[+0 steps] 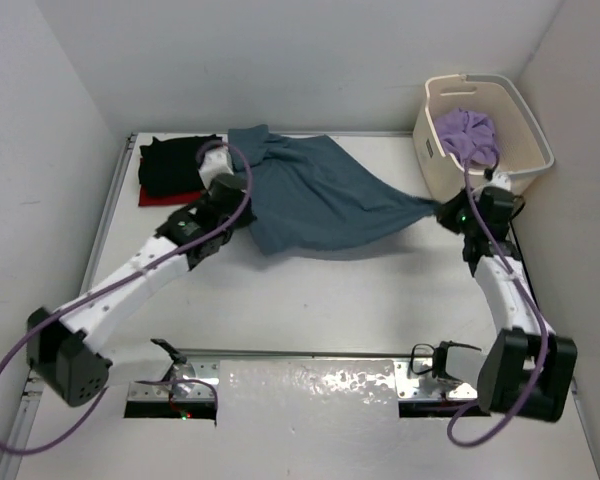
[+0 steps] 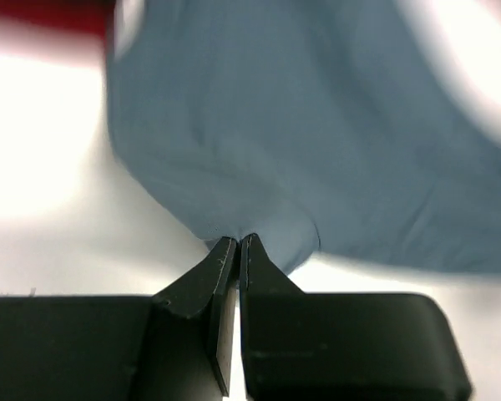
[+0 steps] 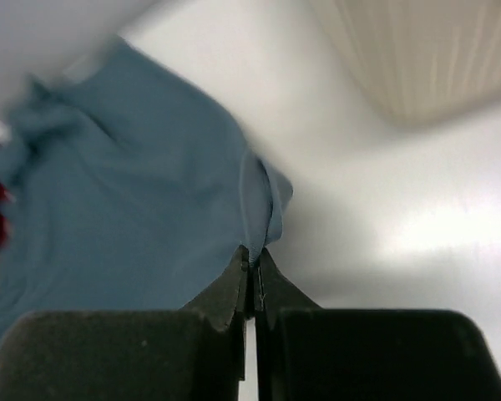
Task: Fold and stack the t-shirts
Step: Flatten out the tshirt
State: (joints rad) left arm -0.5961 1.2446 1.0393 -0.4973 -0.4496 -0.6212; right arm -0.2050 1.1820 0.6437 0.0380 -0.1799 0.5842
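A dark teal-blue t-shirt (image 1: 320,195) lies spread across the middle back of the table, pulled to a point at its right end. My left gripper (image 1: 242,218) is shut on its left edge; in the left wrist view the cloth (image 2: 317,142) bunches at the gripper's (image 2: 238,240) tips. My right gripper (image 1: 446,212) is shut on the shirt's right corner, where a fold of cloth (image 3: 267,200) runs between the tips of the gripper (image 3: 252,252). A folded black t-shirt (image 1: 175,165) rests on a red t-shirt (image 1: 160,198) at the back left. A lavender-purple t-shirt (image 1: 467,133) sits in the basket.
The cream laundry basket (image 1: 520,120) stands at the back right corner, just behind my right arm. White walls close in on both sides and the back. A shiny metal strip (image 1: 310,385) runs along the near edge between the arm bases.
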